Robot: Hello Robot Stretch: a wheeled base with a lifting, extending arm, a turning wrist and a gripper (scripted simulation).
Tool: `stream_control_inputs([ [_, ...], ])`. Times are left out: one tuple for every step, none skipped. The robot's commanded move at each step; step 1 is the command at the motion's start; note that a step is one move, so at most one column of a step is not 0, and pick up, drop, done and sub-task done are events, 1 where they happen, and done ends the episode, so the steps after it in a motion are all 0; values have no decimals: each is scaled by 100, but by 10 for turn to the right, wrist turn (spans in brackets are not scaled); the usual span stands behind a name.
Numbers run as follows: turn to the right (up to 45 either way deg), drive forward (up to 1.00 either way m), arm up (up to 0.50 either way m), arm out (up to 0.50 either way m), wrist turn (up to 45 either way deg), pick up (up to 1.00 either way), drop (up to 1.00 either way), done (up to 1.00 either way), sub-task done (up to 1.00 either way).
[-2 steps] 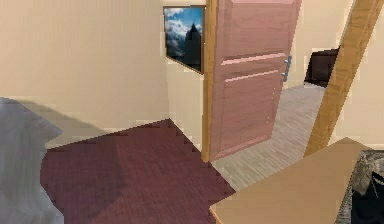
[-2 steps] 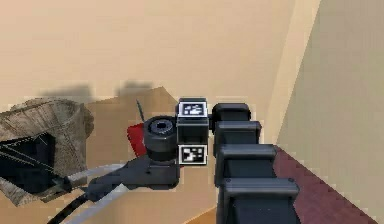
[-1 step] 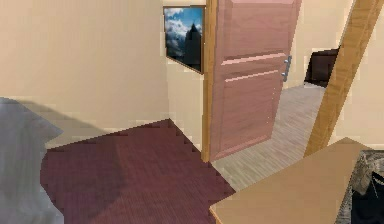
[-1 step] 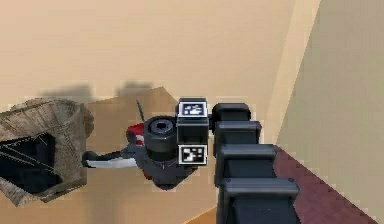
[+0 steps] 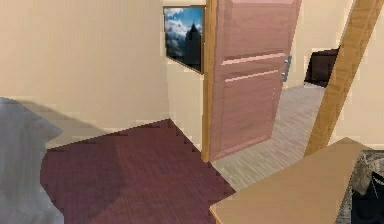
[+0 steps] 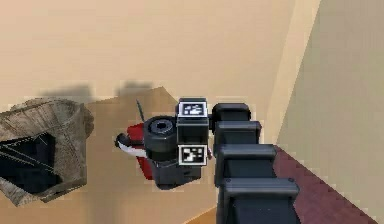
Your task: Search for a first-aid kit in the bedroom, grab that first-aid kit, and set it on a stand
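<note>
The tool is sitting at a red thing on the surface, hold impossible to tell, so lifting straight up seems safest.

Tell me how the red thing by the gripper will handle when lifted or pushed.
The red thing looks blocky, so pushed on the tan top it would probably slide, not roll. It looks small beside the gripper, so likely light. Its straight edges hint at a stiff case, though the gripper hides much of it.
</note>
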Motion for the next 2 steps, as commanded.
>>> stream_control_inputs([
  [0, 0, -8, 0, 0, 0, 0, 0, 0],
  [0, 0, 0, 0, 0, 100, 0, 0, 0],
])
